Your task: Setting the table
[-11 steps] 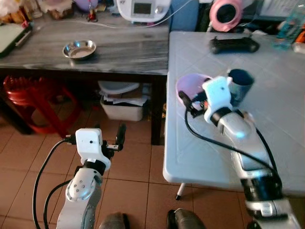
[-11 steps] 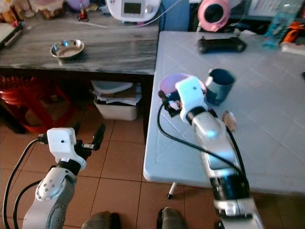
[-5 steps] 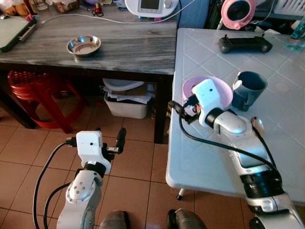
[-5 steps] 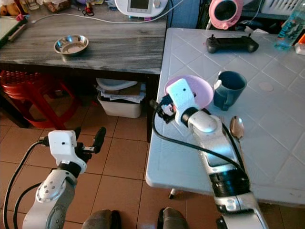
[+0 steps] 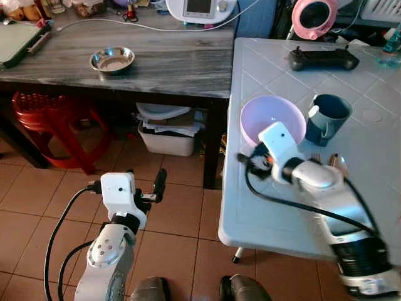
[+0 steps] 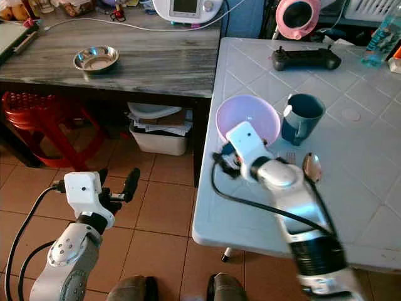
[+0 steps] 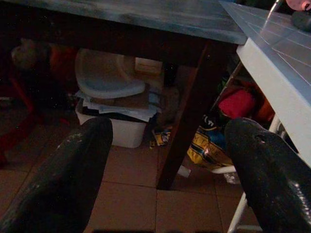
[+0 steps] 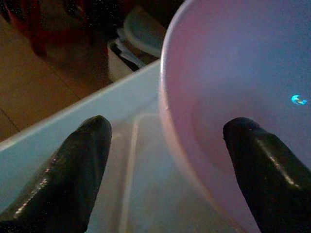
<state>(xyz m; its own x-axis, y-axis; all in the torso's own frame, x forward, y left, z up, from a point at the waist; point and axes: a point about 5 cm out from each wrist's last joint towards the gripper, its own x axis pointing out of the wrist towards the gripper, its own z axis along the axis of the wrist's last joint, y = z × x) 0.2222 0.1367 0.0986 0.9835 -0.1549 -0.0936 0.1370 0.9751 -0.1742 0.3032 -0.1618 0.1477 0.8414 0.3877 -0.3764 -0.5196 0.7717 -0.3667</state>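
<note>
A pink bowl [image 5: 272, 117] stands upright near the left edge of the white table [image 5: 263, 213]. A dark teal mug [image 5: 327, 116] stands just right of it, and a spoon [image 5: 339, 164] lies nearer me. My right gripper [image 8: 165, 170] is open at the bowl's near rim. One finger [image 8: 262, 165] hangs over the bowl's inside and the other finger [image 8: 80, 165] over the tabletop; neither visibly grips the rim. My left gripper [image 7: 165, 179] hangs open and idle over the floor.
A grey wooden table [image 5: 163, 63] adjoins on the left with a steel bowl [image 5: 112, 60] and a white appliance [image 5: 200, 7]. A black controller [image 5: 323, 59] lies at the white table's back. A red stool [image 5: 44, 119] and a bin [image 5: 166, 132] sit underneath.
My right arm has drawn back toward the table's near edge, uncovering the pink bowl, which stays in place. The left arm has not moved.
</note>
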